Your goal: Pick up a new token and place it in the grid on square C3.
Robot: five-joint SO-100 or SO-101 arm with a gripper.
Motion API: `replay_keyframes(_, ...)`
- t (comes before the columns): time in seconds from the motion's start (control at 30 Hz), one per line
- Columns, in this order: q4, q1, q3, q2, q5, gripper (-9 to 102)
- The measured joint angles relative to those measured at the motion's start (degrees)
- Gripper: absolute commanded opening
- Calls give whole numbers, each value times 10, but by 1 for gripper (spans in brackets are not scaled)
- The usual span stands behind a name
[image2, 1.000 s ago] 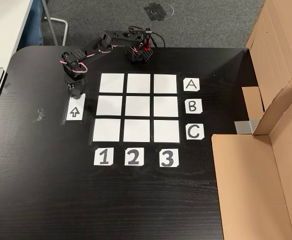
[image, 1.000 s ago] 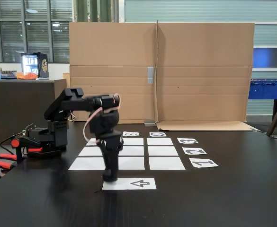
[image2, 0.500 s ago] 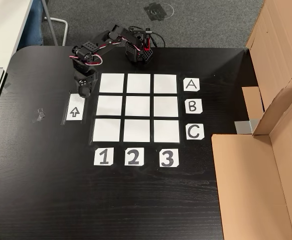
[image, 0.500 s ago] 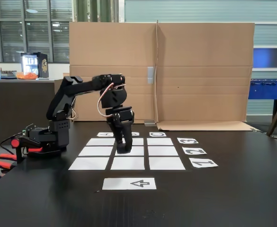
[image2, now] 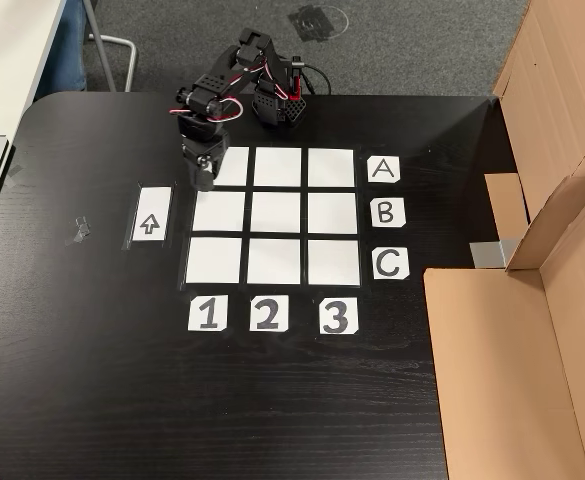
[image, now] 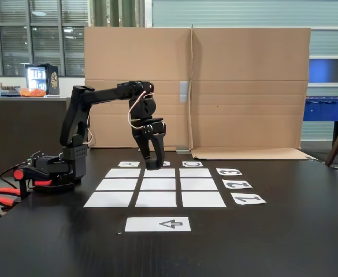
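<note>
My gripper (image: 152, 166) (image2: 202, 182) hangs fingers-down above the grid's (image: 157, 184) (image2: 277, 215) edge, by cells A1 and B1, clear of the paper. Its fingers are drawn together on a small dark lump at their tip. That lump looks like the black token (image2: 203, 184), hard to separate from the black fingers. Square C3 (image: 195, 172) (image2: 333, 262) is bare white paper, in the corner by the "C" card (image2: 390, 263) and the "3" card (image2: 337, 316), diagonally across the grid from the gripper.
The white arrow sheet (image: 157, 224) (image2: 152, 213) beside the grid carries nothing. The arm's base (image: 59, 170) (image2: 277, 100) stands at the table's edge beyond row A. Cardboard walls (image: 215, 86) (image2: 532, 330) close off the side past the letter cards. A tape scrap (image2: 79, 232) lies near the arrow sheet.
The gripper was down on the end of the arrow sheet a second ago. It has since lifted and swung over toward the grid's A1 corner, leaving the sheet bare.
</note>
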Motion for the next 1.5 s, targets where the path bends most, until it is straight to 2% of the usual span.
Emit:
replay_keyframes(0.63,0,-207,108,98,19,-1)
replay_keyframes(0.93,-28,-313,125,96,59,-1)
replay_keyframes(1.5,-32,-383,-18,-41,91,-1)
